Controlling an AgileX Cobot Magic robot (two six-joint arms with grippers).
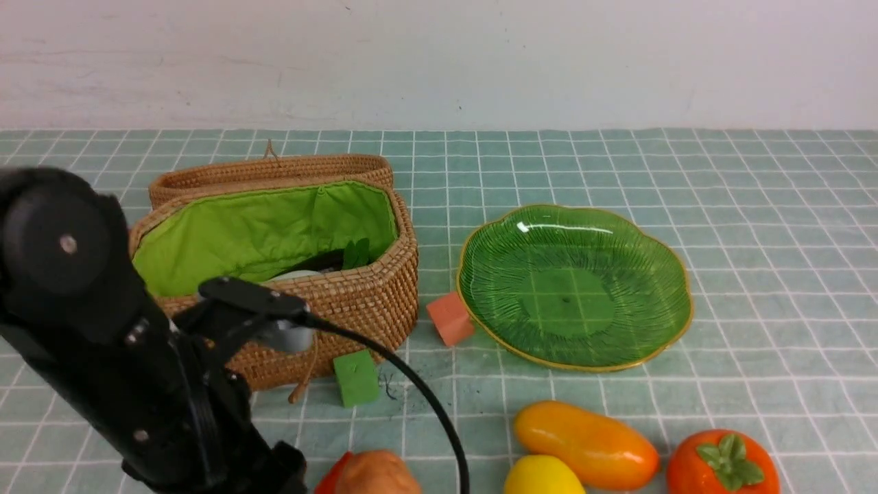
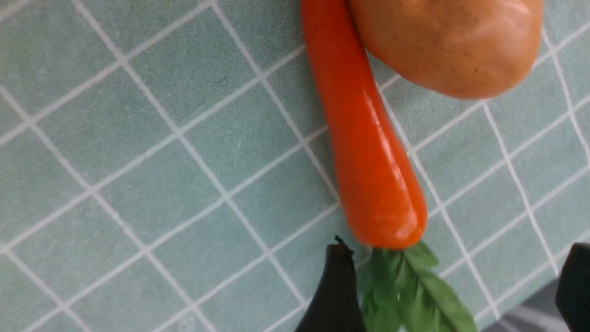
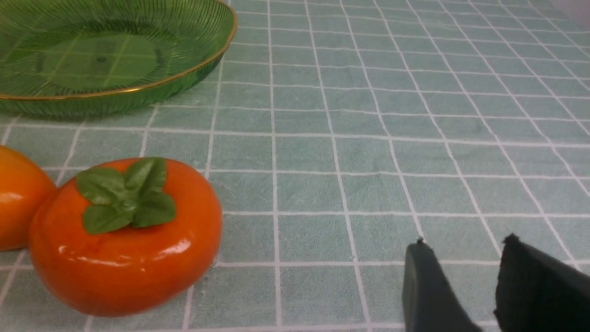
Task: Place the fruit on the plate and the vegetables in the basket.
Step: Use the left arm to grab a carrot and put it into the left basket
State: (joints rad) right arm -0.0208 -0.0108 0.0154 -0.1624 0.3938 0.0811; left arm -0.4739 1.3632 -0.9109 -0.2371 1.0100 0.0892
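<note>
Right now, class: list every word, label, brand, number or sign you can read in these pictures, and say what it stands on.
None. No writing shows on the basket, the plate, the mango, lemon, persimmon, carrot, potato, salmon cube or green cube.

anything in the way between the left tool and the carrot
Nothing visible. The left tool has its jaws open on either side of the carrot's green leaves. The potato lies against the carrot farther up its body, beside it, not between it and the tool.
</note>
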